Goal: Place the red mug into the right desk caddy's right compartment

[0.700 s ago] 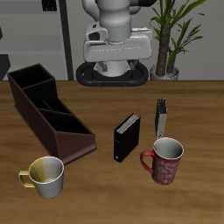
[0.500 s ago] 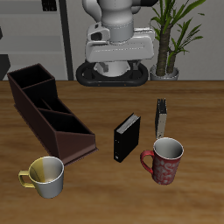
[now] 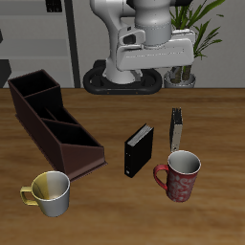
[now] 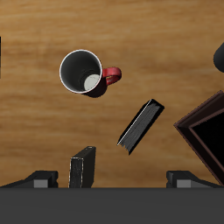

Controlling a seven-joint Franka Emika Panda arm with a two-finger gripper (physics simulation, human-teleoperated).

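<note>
Between red mug (image 3: 179,176) and right desk caddy (image 3: 53,122), upright black book (image 3: 139,150); tool (image 4: 112,178) fingers spread.

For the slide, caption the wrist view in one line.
Looking down from the raised arm: red mug upright on the wooden table, untouched, with the right desk caddy at the frame edge.

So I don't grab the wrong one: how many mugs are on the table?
2: the red mug near the front edge beside the black book, and the yellow-and-cream mug by the caddy's front end.
</note>
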